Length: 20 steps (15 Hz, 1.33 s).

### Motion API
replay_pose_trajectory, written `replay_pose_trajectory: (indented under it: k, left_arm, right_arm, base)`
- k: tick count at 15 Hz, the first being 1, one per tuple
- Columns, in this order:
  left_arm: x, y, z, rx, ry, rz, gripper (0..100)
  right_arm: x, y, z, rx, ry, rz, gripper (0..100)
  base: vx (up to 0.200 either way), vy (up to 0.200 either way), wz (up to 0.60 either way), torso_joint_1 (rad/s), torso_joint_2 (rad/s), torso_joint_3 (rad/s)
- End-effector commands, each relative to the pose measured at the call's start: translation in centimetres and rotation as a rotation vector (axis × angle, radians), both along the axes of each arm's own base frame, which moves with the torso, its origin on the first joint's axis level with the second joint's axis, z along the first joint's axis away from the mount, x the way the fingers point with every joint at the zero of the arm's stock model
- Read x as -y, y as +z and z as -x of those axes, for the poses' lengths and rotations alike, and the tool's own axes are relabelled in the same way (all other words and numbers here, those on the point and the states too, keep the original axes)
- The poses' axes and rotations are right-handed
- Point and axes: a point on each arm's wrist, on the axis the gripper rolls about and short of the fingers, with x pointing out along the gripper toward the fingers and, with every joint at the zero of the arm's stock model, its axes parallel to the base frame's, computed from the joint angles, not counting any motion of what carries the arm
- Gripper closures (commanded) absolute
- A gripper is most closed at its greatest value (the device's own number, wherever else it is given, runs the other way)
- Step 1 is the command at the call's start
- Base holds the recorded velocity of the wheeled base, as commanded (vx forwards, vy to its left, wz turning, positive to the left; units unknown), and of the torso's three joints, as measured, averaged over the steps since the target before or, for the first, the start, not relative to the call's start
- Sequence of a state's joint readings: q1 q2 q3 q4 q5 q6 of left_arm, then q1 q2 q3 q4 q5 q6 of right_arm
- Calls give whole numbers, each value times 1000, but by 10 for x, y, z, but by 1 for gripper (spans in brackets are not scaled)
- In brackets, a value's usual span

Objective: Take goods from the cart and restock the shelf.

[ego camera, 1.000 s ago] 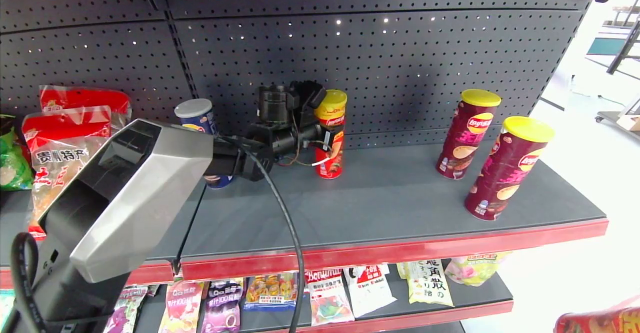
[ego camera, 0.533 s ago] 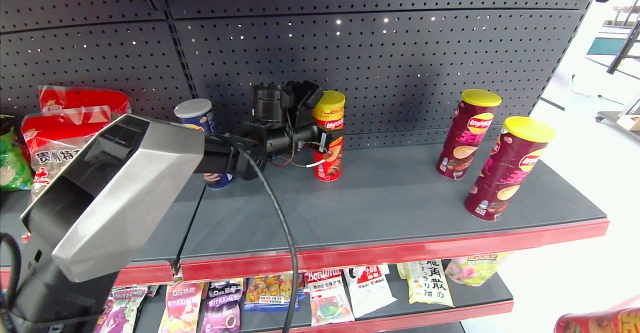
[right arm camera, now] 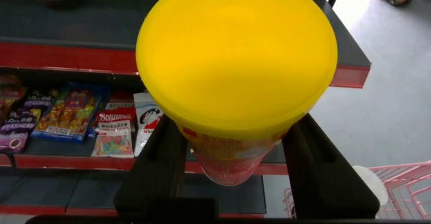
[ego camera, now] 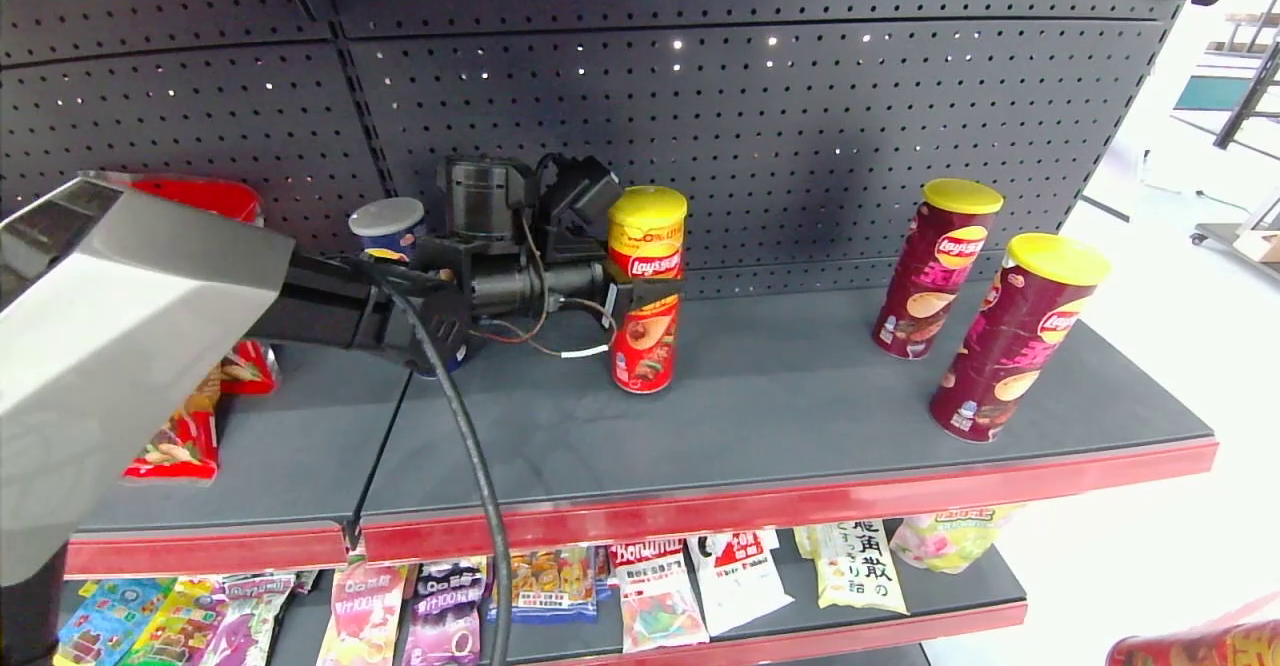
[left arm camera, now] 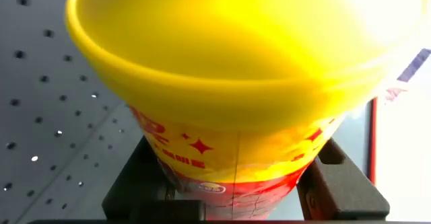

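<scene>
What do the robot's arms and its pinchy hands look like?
The left arm has a big boxy silver-grey shell, then black round joints. A thick black cable loops off it, with thin red and white wires near the wrist. The left gripper and right gripper each have two flat black fingers.

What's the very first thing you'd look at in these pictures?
Probably the red chip can with its bright yellow lid, held upright by the left gripper in the middle of the grey shelf. Next come the two tall purple cans with yellow lids at the shelf's right end, and a second yellow-lidded can clamped in the right gripper.
</scene>
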State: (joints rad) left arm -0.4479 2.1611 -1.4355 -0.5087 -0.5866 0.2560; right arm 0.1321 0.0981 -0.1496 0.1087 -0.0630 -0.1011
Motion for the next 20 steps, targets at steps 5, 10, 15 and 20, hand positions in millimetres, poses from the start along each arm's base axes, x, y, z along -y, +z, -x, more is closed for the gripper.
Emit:
replay_pose_trajectory:
  k: [5, 10, 15, 20]
  left_arm:
    - [-8, -5, 34, 50, -95, 14, 100]
    - [0, -30, 46, 40, -122, 23, 100]
    - [4, -38, 50, 27, -128, 54, 100]
    - [2, -45, 57, 13, -132, 54, 100]
  right_arm:
    - [0, 0, 0, -1, 0, 0, 100]
    - [0, 0, 0, -1, 0, 2, 100]
    - [0, 2, 0, 5, -2, 1, 100]
    - [0, 2, 0, 5, -15, 0, 100]
  base:
    - [0, 0, 0, 0, 0, 0]
    - [0, 0, 0, 0, 0, 0]
    - [0, 0, 0, 0, 0, 0]
    - [0, 0, 0, 0, 0, 0]
